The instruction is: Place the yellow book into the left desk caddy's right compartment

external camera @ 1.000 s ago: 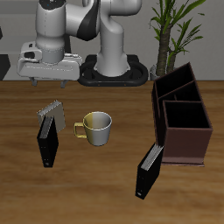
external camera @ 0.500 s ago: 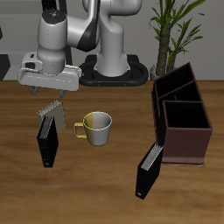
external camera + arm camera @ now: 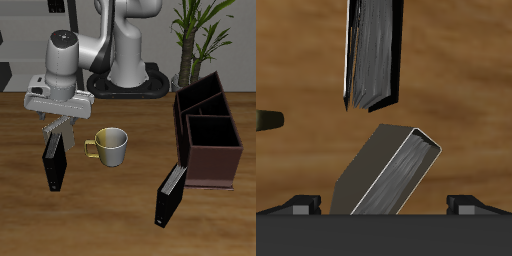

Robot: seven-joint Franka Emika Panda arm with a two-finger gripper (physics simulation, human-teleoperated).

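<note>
Two black books stand on the table (image 3: 130, 210): one (image 3: 53, 165) right beside the yellow book (image 3: 62, 130), the other (image 3: 170, 195) nearer the front edge, just in front of the left desk caddy (image 3: 212, 140). Gripper (image 3: 60, 122) hangs directly over the yellow book, arm bent down from the base at the back. In the wrist view the fingers (image 3: 301, 204) sit wide apart, one each side of the frame, w/ the yellow book (image 3: 391, 170) between them but not touched by either; it looks tilted, page edges showing. The near black book (image 3: 371, 55) shows beyond it, standing upright. From the exterior view the fingers look level w/ the top of the yellow book; can't tell exact height. A white mug with a yellow handle (image 3: 110, 147) sits just beside the yellow book, handle toward it; a sliver of it (image 3: 268, 120) appears at the wrist view's edge. Caddy is well apart from the book, across the table, open top, dividers visible, nothing seen inside. A potted plant (image 3: 195, 35) stands behind the caddy.
</note>
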